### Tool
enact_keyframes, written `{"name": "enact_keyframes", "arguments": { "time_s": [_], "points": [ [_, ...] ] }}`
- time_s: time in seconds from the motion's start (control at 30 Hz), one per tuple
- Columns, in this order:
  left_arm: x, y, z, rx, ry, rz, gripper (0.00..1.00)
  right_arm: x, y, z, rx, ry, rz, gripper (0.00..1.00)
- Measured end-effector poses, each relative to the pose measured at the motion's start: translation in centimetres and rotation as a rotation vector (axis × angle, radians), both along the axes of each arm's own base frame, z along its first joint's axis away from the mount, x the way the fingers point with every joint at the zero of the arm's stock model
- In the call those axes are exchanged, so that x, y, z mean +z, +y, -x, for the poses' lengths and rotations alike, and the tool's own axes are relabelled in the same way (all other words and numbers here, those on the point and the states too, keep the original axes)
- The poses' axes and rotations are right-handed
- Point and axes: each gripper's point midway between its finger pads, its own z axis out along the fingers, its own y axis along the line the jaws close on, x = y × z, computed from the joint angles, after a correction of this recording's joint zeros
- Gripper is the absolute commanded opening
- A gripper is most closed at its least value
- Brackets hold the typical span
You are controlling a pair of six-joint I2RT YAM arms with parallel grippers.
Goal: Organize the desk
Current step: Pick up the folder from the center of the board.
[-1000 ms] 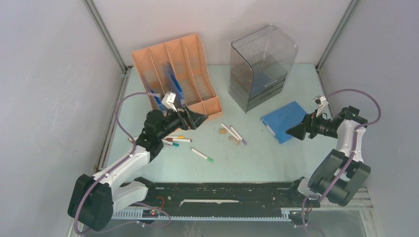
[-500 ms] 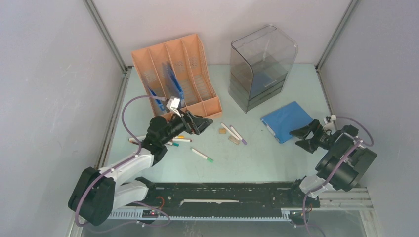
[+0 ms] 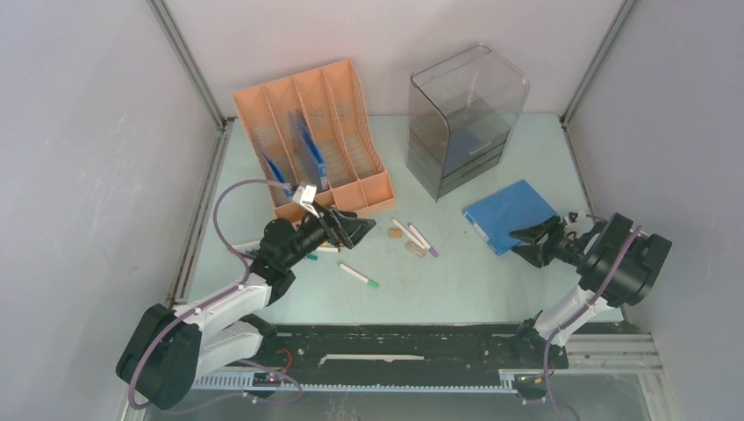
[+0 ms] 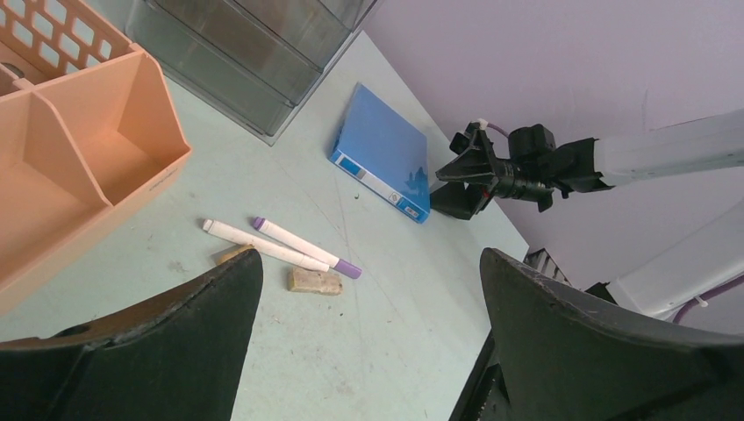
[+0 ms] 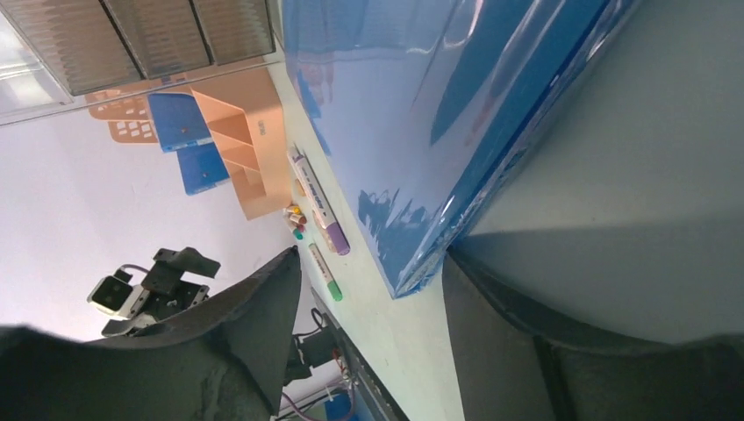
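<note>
From above, the desk (image 3: pixel 456 281) fills the floor of the cell, and both arms reach over it from its near edge. The left gripper (image 3: pixel 361 228) hangs above the desk's middle left, jaws spread wide and empty, just in front of the orange file rack (image 3: pixel 311 132) and over a scatter of markers (image 3: pixel 360 276). The right gripper (image 3: pixel 519 244) sits low at the desk's right side, jaws apart, at the near corner of the blue folder (image 3: pixel 509 213), which lies flat on the desk in front of the grey drawer unit (image 3: pixel 461 118).

In the left wrist view, the left gripper (image 4: pixel 370 263) stands wide with bare desk (image 4: pixel 289 175) below it. Two markers (image 4: pixel 303 247) and a cork block (image 4: pixel 316 281) lie on the surface just beyond the fingertips. Farther off, the right gripper (image 4: pixel 443 191) meets the folder (image 4: pixel 382 149).

In the right wrist view, the right gripper (image 5: pixel 373 259) is partly spread, and the folder (image 5: pixel 421 123) pokes its corner between the jaws. The desk (image 5: pixel 614 132) runs directly under the fingers. I cannot tell whether either finger touches the folder.
</note>
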Motion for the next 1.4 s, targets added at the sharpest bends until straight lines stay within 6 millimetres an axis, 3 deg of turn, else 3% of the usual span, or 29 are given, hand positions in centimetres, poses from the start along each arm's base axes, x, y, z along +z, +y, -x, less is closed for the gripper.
{"name": "enact_keyframes", "arguments": {
  "time_s": [0.2, 0.53, 0.63, 0.73, 0.93, 1.13, 1.4],
  "points": [
    [0.1, -0.4, 0.2, -0.011, -0.01, 0.007, 1.0, 0.4, 0.0, -0.6, -0.006, -0.022, -0.028, 0.53],
    [-0.4, -1.3, 0.5, -0.037, 0.004, 0.009, 1.0, -0.2, 0.8, -0.7, 0.013, -0.004, -0.063, 0.48],
    [-0.3, -1.6, 0.7, -0.047, 0.006, 0.016, 1.0, -0.5, 0.8, -0.8, 0.013, -0.005, -0.065, 0.35],
    [-0.2, -1.8, 0.8, -0.055, 0.006, 0.025, 1.0, -1.0, 0.8, -1.0, 0.007, 0.01, -0.083, 0.28],
    [0.5, -2.4, 1.2, -0.069, -0.007, 0.053, 1.0, -1.1, 0.8, -1.3, 0.006, 0.002, -0.087, 0.01],
    [0.8, -3.4, 1.5, -0.09, 0.0, 0.092, 1.0, -0.6, 0.4, -1.3, -0.002, -0.02, -0.107, 0.0],
    [0.8, -5.9, 1.3, -0.152, 0.101, 0.268, 1.0, 0.8, 0.1, -1.2, 0.001, -0.061, -0.179, 0.0]
  ]
}}
